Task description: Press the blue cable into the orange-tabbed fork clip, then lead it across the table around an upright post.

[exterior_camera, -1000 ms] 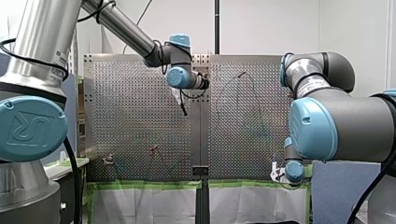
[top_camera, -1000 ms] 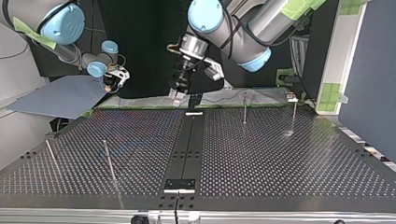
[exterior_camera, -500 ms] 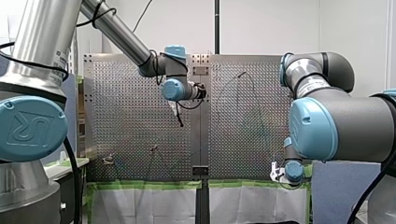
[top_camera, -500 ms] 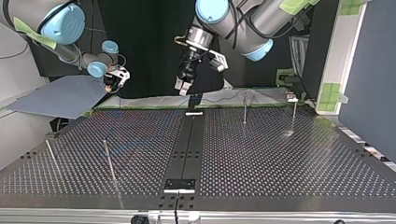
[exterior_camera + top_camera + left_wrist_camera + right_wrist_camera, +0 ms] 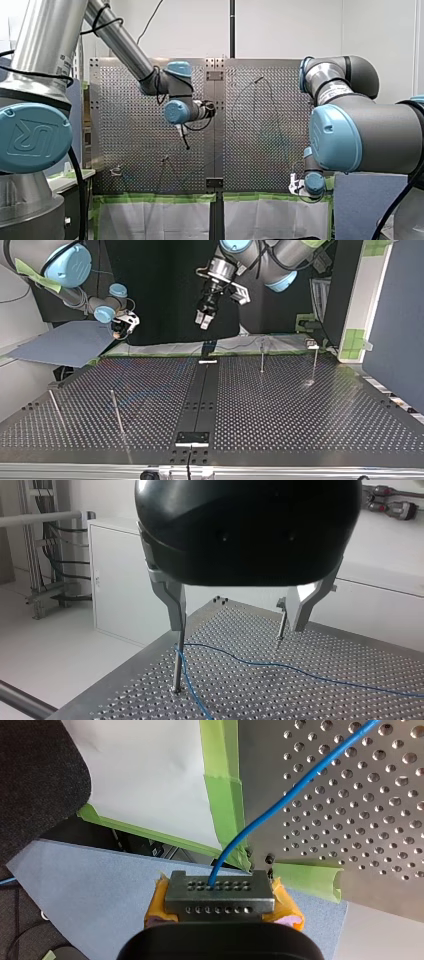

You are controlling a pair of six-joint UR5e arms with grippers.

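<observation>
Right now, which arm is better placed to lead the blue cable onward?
Right, probably. My right claw is shut on the blue cable at the table's edge. My left claw hangs open and empty, raised above the table.

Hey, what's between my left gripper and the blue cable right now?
Only empty air: in the left wrist view the open left gripper hangs over the blue cable, which lies on the perforated table.

Perforated table (image 5: pixel 300 410) carries blue cable (image 5: pixel 260 817) and upright posts (image 5: pixel 116 412)
</observation>
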